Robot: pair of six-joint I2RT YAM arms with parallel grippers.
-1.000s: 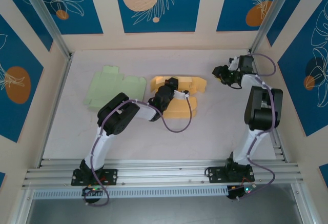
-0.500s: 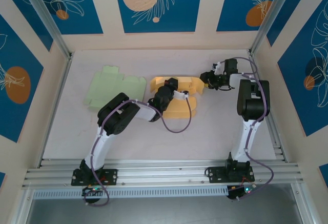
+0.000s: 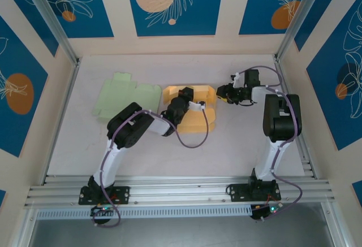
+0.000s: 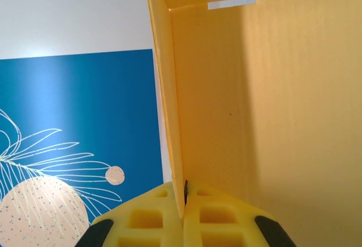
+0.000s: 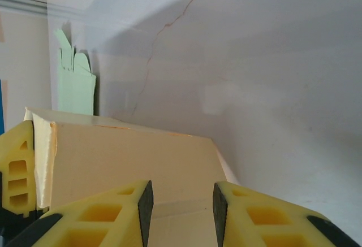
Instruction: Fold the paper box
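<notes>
Overhead, the yellow paper box [image 3: 192,117] sits part-raised at the middle of the table [image 3: 237,139], and a green sheet [image 3: 124,97] lies flat just to its left. The left hand [image 3: 182,96] grips the middle of the box's far side and the right hand [image 3: 222,95] meets its right edge. With one hand on each side, one panel can apparently be steadied as another is turned.

From the left wrist, the left hand [image 4: 184,202] is clenched on the thin edge of an upright wall of the yellow paper box [image 4: 271,117], pads pressed together on the card. That wall meets its neighbour at a crisp crease, so the pinch seems meant to keep the fold standing.

From the right wrist, the right hand [image 5: 181,202] is released, its fingers [image 5: 113,213] apart with nothing pinched between them. It faces a pale outer panel of the yellow paper box [image 5: 130,162] just ahead. One of the left hand's fingers [image 5: 16,168] clasps that panel's left corner. Beyond it the green sheet [image 5: 76,89] lies on the bare table [image 5: 271,60]. The right hand looks poised to press or take the next flap, with the box only partly folded.
</notes>
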